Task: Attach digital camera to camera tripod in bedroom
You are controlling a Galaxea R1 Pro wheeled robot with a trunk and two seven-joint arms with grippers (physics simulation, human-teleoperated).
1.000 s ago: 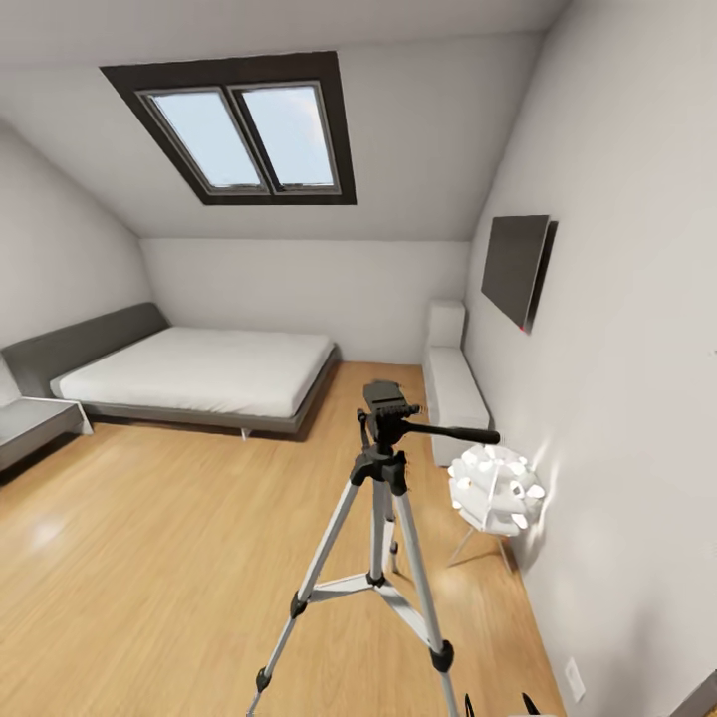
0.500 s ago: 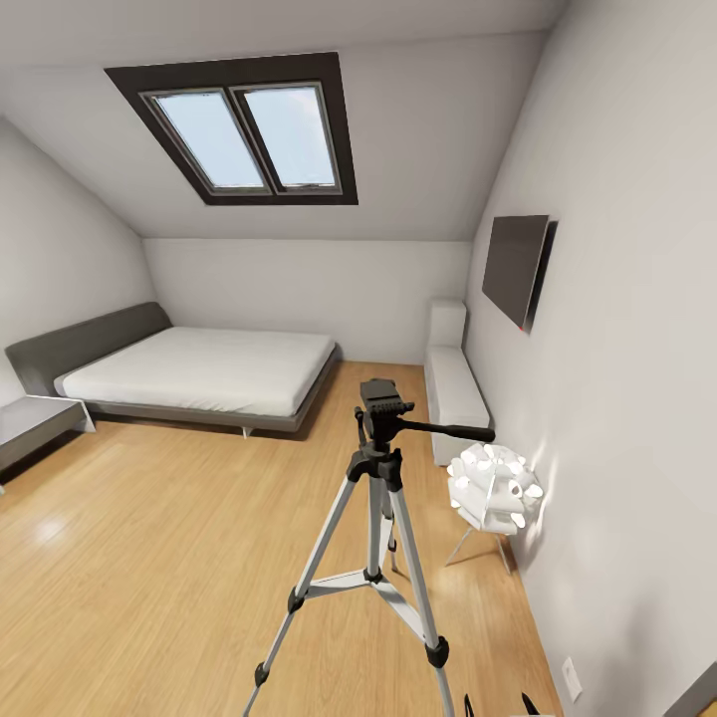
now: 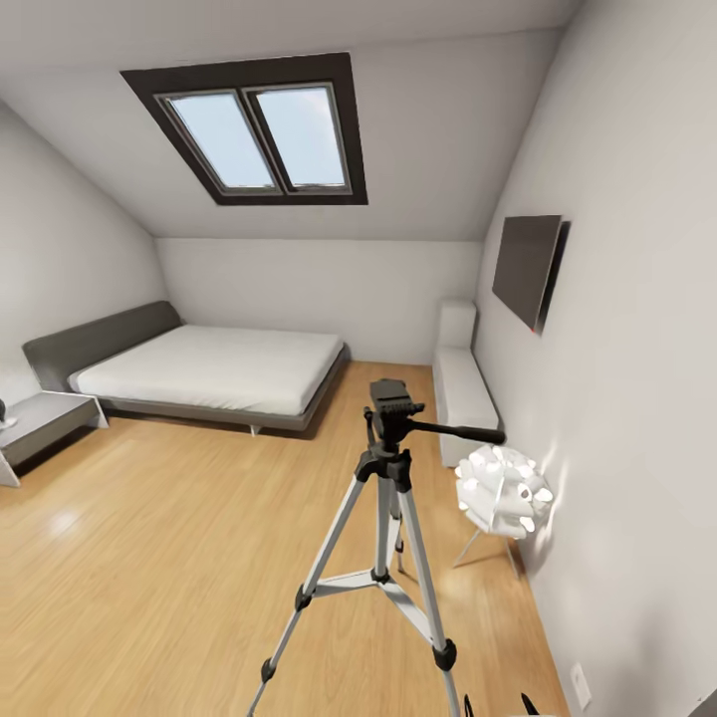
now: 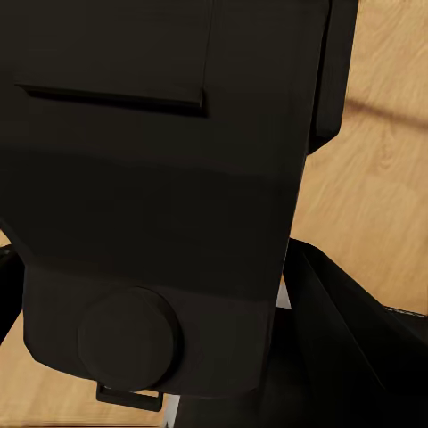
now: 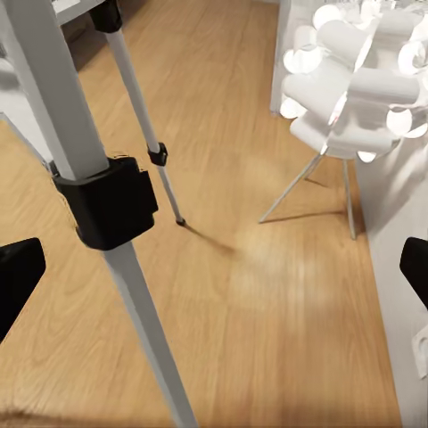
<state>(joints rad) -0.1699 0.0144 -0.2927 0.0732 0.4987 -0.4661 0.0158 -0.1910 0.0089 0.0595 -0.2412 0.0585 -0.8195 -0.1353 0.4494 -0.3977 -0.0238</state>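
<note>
Your right hand (image 5: pixel 214 267) hangs low with its fingers spread wide and empty, looking past a tripod (image 3: pixel 383 518) leg at the floor and the spiky lamp (image 3: pixel 503 491). Your left hand holds the camera; its dark body blocks the hand's view. You're at the tripod, with the camera in hand; judging by that, mounting it comes next

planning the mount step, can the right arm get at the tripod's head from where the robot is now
Probably yes. The camera tripod stands right in front of the robot, its black head bare with open floor around it. The right hand is open, low beside a tripod leg, so it must rise. The white lamp stands off to the side.
</note>
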